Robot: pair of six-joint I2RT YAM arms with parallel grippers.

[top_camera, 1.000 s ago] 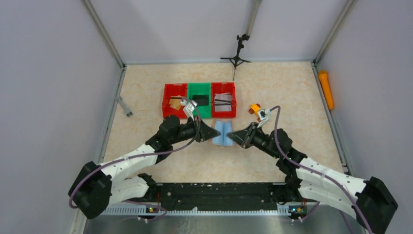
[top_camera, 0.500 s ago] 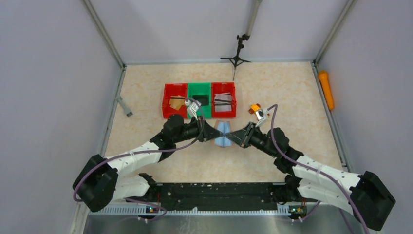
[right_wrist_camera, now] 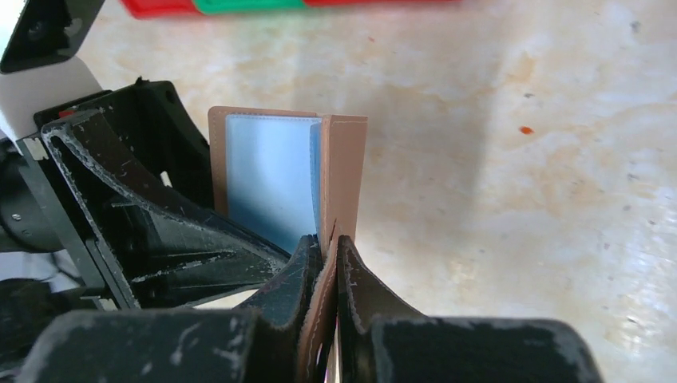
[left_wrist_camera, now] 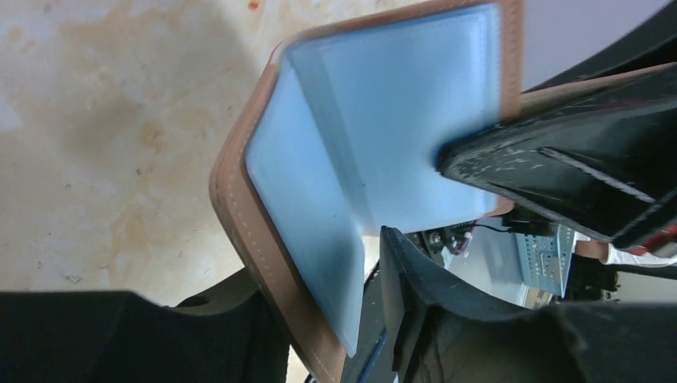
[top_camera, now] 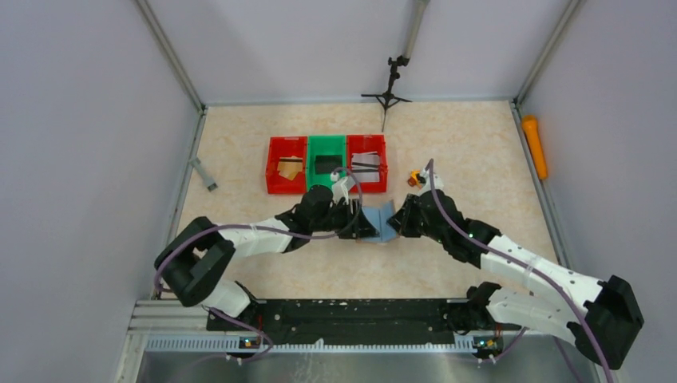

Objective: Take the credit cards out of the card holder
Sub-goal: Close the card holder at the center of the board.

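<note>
The card holder (top_camera: 382, 223), tan-brown with light blue-grey inner panels, is held half folded in a V above the table between my grippers. It also shows in the left wrist view (left_wrist_camera: 383, 136) and the right wrist view (right_wrist_camera: 271, 175). My right gripper (top_camera: 397, 219) (right_wrist_camera: 329, 239) is shut on the edge of its right flap. My left gripper (top_camera: 369, 226) (left_wrist_camera: 319, 271) straddles the left flap, with a narrow gap to the inner finger. No card shows in the holder. A tan-gold card (top_camera: 287, 167), a black card (top_camera: 327, 163) and a white-grey striped card (top_camera: 366, 165) lie in the bins.
Two red bins (top_camera: 273, 179) (top_camera: 382, 155) flank a green bin (top_camera: 313, 179) just behind the holder. A small orange object (top_camera: 416, 177) lies beside the right arm. A tripod stand (top_camera: 389, 92) is at the back, an orange tool (top_camera: 534, 146) by the right wall, a grey strip (top_camera: 203, 173) at left.
Both grippers have moved a little with the card holder. It was already half folded between them and has shifted slightly right. The right gripper has closed on its flap.
</note>
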